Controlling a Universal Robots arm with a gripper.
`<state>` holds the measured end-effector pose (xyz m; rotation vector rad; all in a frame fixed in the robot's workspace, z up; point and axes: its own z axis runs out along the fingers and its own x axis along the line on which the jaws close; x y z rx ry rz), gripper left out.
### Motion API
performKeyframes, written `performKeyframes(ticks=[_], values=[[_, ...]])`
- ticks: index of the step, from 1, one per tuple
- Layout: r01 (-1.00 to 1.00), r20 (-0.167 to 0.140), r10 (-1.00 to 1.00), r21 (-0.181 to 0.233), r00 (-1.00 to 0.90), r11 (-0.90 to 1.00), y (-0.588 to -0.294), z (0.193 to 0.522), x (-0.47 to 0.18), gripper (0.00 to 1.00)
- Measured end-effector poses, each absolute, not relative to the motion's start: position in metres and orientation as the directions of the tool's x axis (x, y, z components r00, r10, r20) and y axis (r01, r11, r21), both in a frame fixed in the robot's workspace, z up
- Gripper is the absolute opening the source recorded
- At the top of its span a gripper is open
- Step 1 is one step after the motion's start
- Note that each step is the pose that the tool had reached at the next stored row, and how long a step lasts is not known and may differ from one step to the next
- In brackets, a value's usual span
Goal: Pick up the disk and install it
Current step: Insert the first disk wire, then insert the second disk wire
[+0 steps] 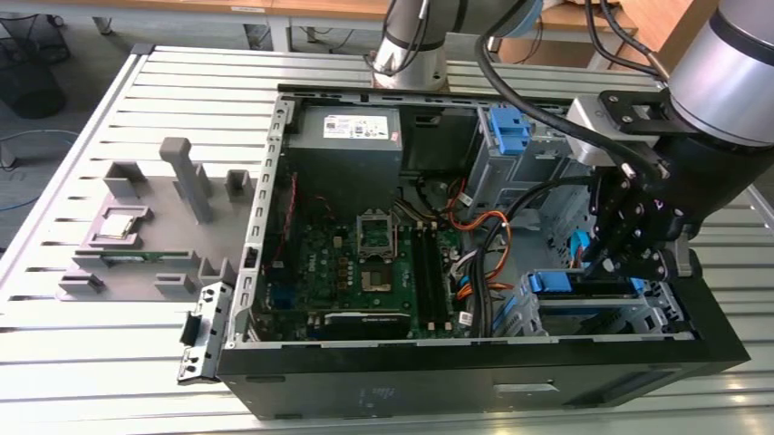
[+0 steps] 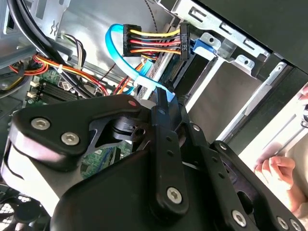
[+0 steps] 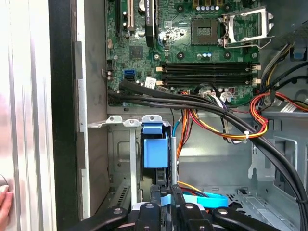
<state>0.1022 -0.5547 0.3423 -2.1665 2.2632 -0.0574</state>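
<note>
The desk (image 1: 145, 82) carries the open case (image 1: 484, 385), which lies on its side so that I can reach the inside from above. The board (image 3: 192, 48) sits flat on the case floor. The bay (image 3: 120, 122) is in the corner of the case at the exterior view's right.

I have the gripper (image 3: 165, 195) over that bay. That is where the disk (image 3: 156, 150) is: down in the bay's slot, between its metal walls. In the first wrist view I see mostly the blue bracket end. From that I judge it stands on edge, narrow side toward the camera. Its long axis runs away from the gripper, deeper into the slot, so it is lined up with the rails rather than across them.

The fingers (image 3: 155, 195) are drawn close together, and as best I can tell they pinch the near end of the disk. That grip makes sense here, since it leaves the bracket's sides free to ride the rails.

The cables (image 3: 231, 130) loop just beside the bay, close to the fingers. A person's hand (image 2: 276, 171) rests outside the case wall.
</note>
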Motion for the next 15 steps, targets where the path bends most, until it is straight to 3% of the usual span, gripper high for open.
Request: performKeyframes(ticks=[15], values=[[-0.999, 0.018, -0.999, -0.032, -0.044, 0.043, -0.5547, 0.344, 0.1022, 0.23]])
